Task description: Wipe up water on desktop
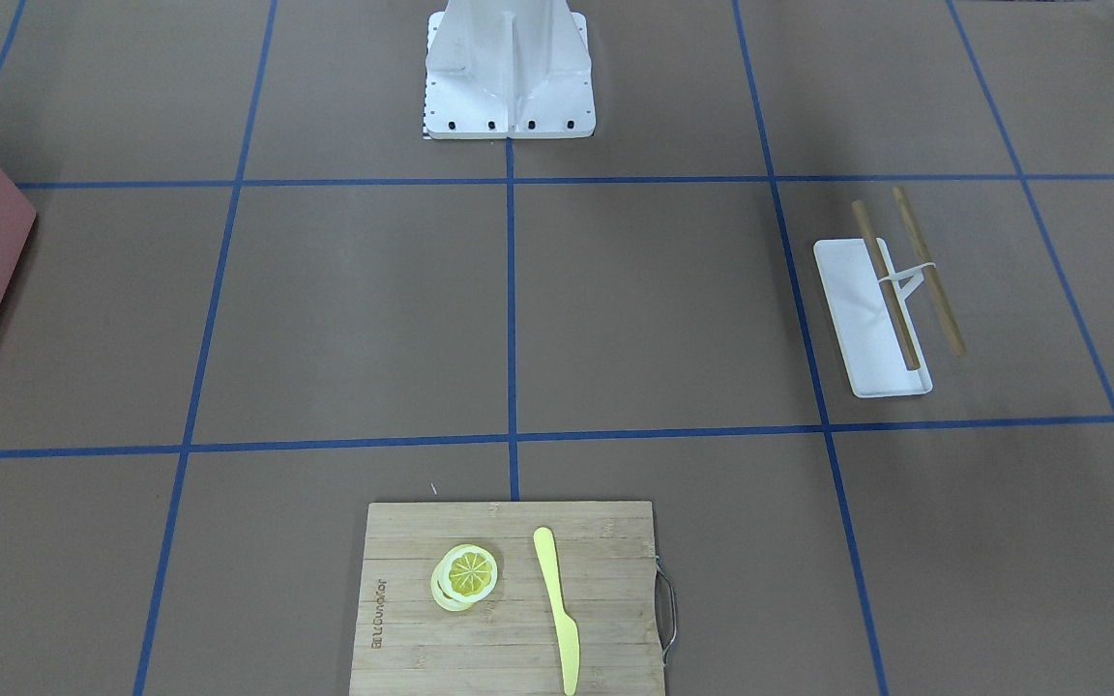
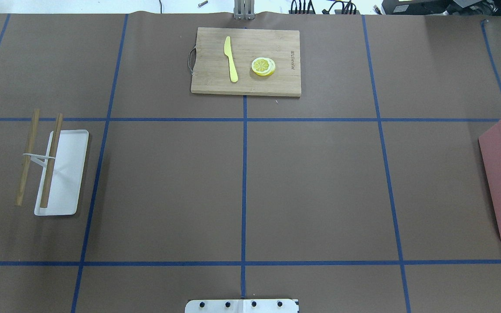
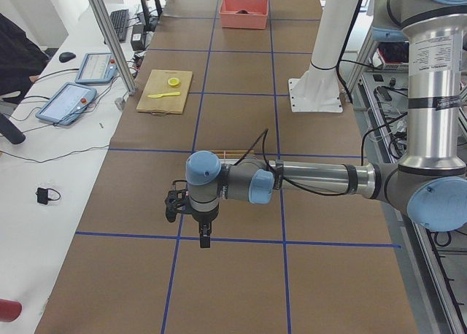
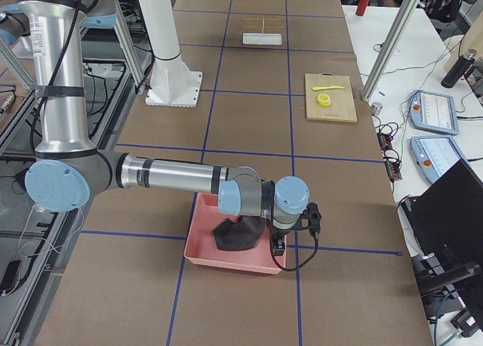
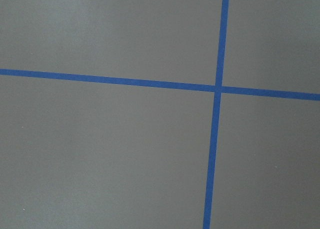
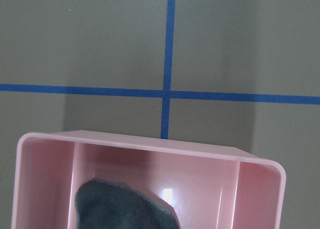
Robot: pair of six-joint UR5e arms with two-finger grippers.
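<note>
The desktop (image 2: 311, 187) is a matte brown tabletop crossed by blue tape lines; I see no water on it in any view. A dark cloth (image 4: 235, 235) lies in a pink bin (image 4: 226, 257) at the table's right end, and it also shows in the right wrist view (image 6: 125, 206). My right gripper (image 4: 278, 246) hangs over the bin's outer edge. My left gripper (image 3: 205, 239) hangs above a tape line near the left end. Both show only in the side views, so I cannot tell whether they are open or shut.
A bamboo cutting board (image 2: 215, 82) with a yellow knife (image 2: 231, 58) and lemon slices (image 2: 263, 66) lies at the far middle. A white tray (image 2: 70, 174) with two wooden sticks (image 2: 51, 161) lies on the left. The robot base (image 1: 509, 68) stands at the near middle.
</note>
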